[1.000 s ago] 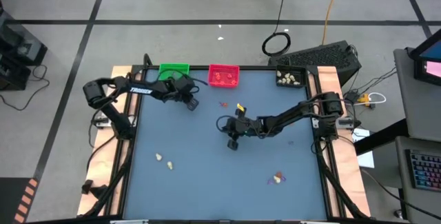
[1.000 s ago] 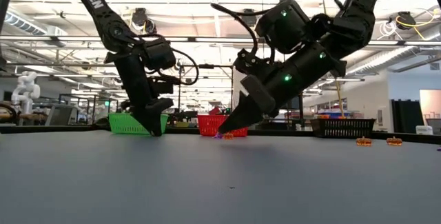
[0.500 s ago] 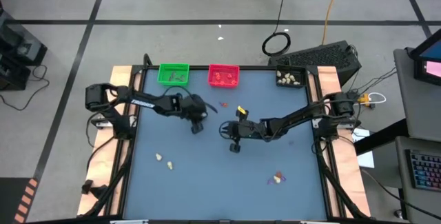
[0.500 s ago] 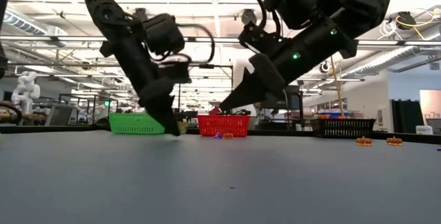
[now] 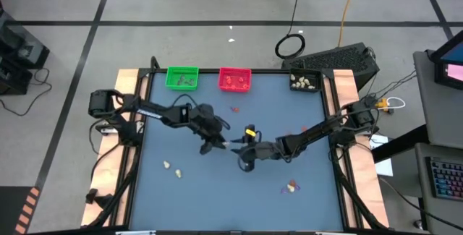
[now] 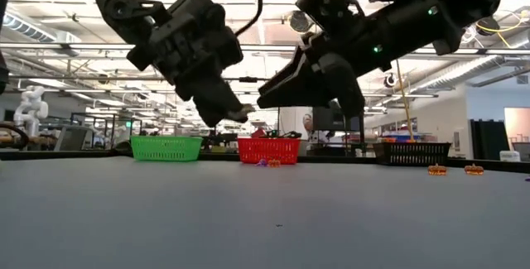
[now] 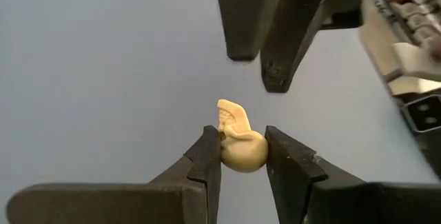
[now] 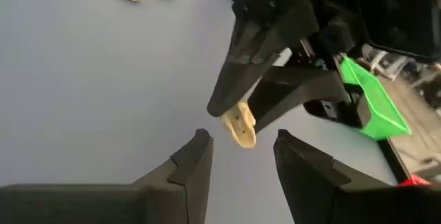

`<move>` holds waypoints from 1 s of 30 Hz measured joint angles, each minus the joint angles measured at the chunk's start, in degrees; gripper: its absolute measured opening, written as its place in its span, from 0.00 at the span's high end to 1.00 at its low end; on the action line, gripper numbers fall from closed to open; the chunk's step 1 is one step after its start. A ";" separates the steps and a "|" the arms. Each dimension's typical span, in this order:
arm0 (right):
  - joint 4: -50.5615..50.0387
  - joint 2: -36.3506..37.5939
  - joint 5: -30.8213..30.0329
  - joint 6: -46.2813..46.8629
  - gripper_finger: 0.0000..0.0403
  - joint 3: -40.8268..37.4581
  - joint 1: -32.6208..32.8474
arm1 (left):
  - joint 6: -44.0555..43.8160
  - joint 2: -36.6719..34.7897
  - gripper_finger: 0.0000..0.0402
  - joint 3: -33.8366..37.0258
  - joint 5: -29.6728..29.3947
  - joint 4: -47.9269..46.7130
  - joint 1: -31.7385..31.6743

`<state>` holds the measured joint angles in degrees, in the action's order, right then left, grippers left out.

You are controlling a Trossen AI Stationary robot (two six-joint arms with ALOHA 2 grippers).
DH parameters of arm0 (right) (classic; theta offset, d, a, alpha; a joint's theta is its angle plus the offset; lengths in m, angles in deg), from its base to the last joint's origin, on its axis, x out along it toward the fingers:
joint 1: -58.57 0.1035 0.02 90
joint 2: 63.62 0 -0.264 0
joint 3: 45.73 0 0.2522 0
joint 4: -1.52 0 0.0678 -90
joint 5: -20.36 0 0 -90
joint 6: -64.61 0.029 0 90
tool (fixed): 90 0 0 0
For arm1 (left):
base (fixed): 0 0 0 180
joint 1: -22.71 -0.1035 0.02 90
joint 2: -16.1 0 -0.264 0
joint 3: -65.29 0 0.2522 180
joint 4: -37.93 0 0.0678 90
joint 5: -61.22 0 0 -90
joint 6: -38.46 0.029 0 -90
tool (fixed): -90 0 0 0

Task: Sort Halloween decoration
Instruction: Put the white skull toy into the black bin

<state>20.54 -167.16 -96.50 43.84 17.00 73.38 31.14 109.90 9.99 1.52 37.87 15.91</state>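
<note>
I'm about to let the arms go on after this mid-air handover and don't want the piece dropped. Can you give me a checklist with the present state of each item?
1. Left gripper shut on the cream trinket: ok.
2. Right gripper open, fingers apart from the trinket: ok.
3. Trinket held above the table, not resting on it: ok.
4. Grippers close together at mid-table; room to part without knocking: cannot tell.
5. Black tray at the far right corner already holds cream pieces, so it looks like the target: ok.
6. How firmly the trinket is seated: cannot tell.
</note>
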 joint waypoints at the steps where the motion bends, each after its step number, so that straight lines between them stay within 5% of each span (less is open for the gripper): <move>1: 0.29 0.00 0.02 -0.78 0.63 0.00 0.22 | -0.76 0.00 0.77 0.00 0.24 0.89 0.42; 21: 5.10 -0.02 7.42 -3.23 0.75 0.00 0.56 | -4.43 -0.02 0.77 -0.02 2.33 8.80 2.97; 30: 5.24 0.00 7.60 -3.85 0.60 0.30 0.59 | -5.97 -0.02 0.77 -0.03 2.42 10.29 3.45</move>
<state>25.78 -167.16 -88.90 39.98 17.30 73.96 25.17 109.88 9.96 3.94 48.16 19.37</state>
